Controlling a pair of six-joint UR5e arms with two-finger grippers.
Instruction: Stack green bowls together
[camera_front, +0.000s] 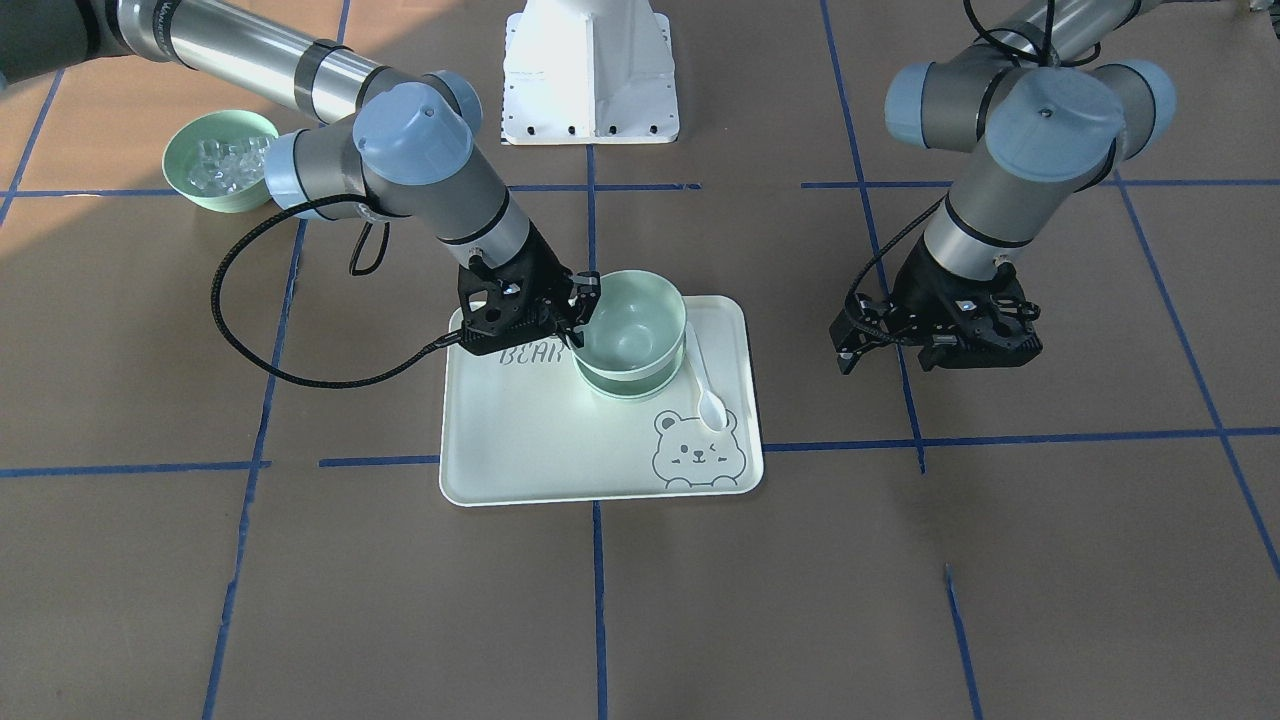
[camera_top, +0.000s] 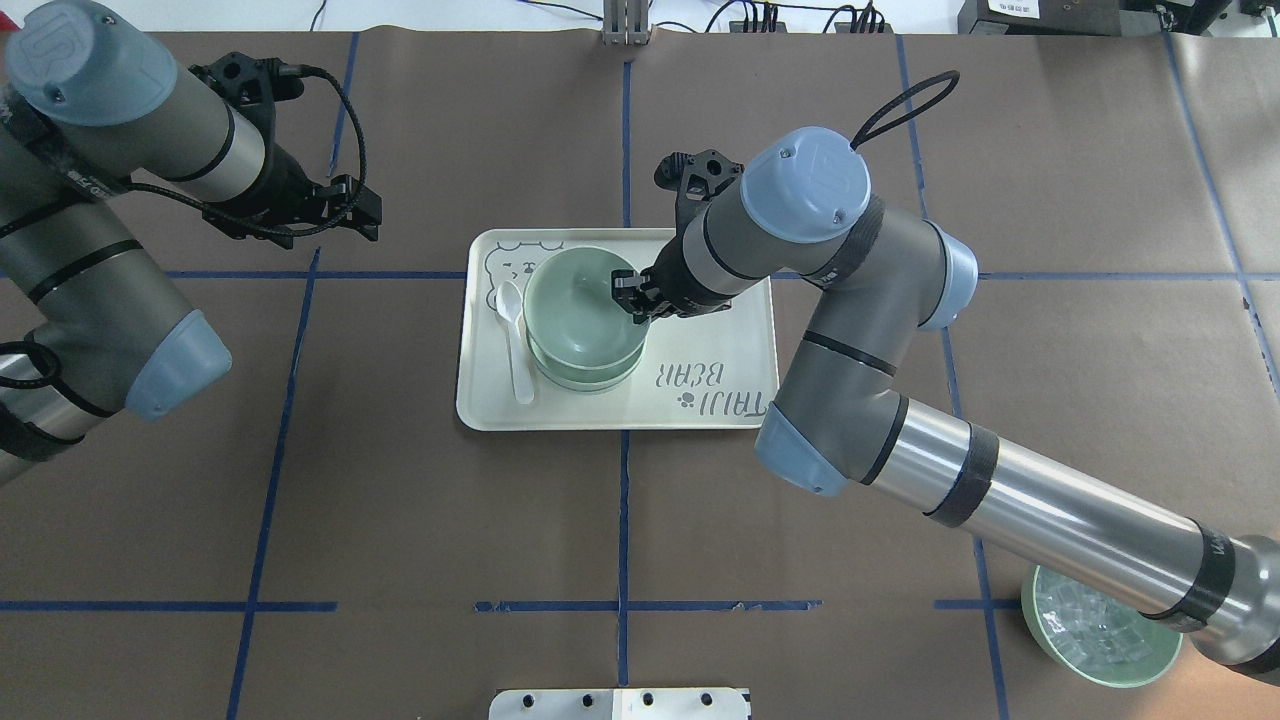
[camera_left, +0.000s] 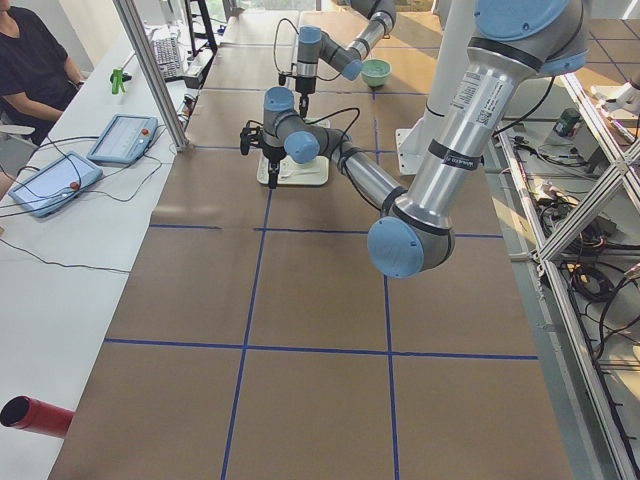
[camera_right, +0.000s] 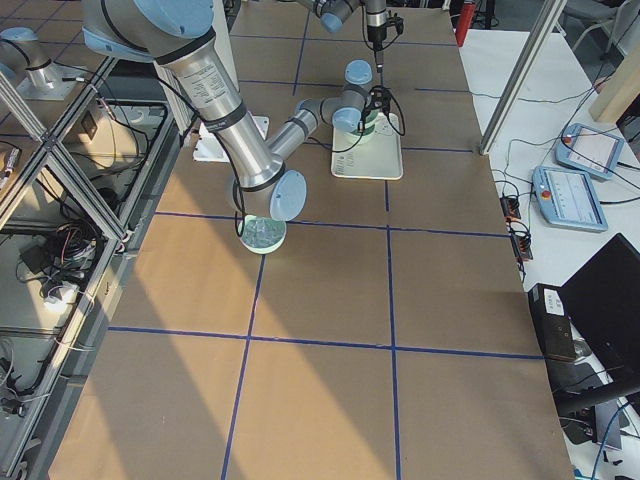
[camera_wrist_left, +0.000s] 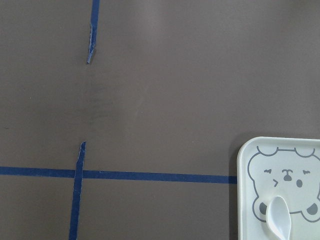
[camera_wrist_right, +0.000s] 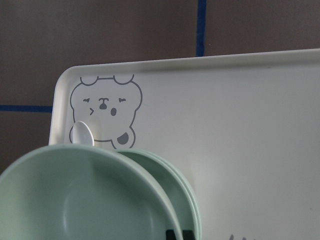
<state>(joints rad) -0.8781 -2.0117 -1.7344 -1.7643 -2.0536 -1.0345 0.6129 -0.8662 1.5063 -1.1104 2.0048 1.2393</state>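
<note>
Now right gripper (camera_front: 588, 294) pinches the top green bowl (camera_front: 635, 325) by its rim mid-frame, lining it over the nested pair (camera_front: 622, 388)

Printed in grey on the tray (camera_front: 520, 470), in one corner: the word "BEAR" (camera_front: 528, 355), tops of its letters cut off in the front view by the right gripper (camera_front: 588, 290). Shows upside down from overhead, with a second line (camera_top: 722, 404) alongside, next to a small paw mark (camera_top: 683, 402); reads perhaps "TAIJI", not surely. In the tray's opposite corner, a drawn bear face (camera_front: 697, 452). Off the tray, on both arms: an embossed maker's mark on the joint caps (camera_top: 50, 40), letters unclear, and dark lettering along the silver tubes (camera_left: 464, 92), too small to read.
</note>
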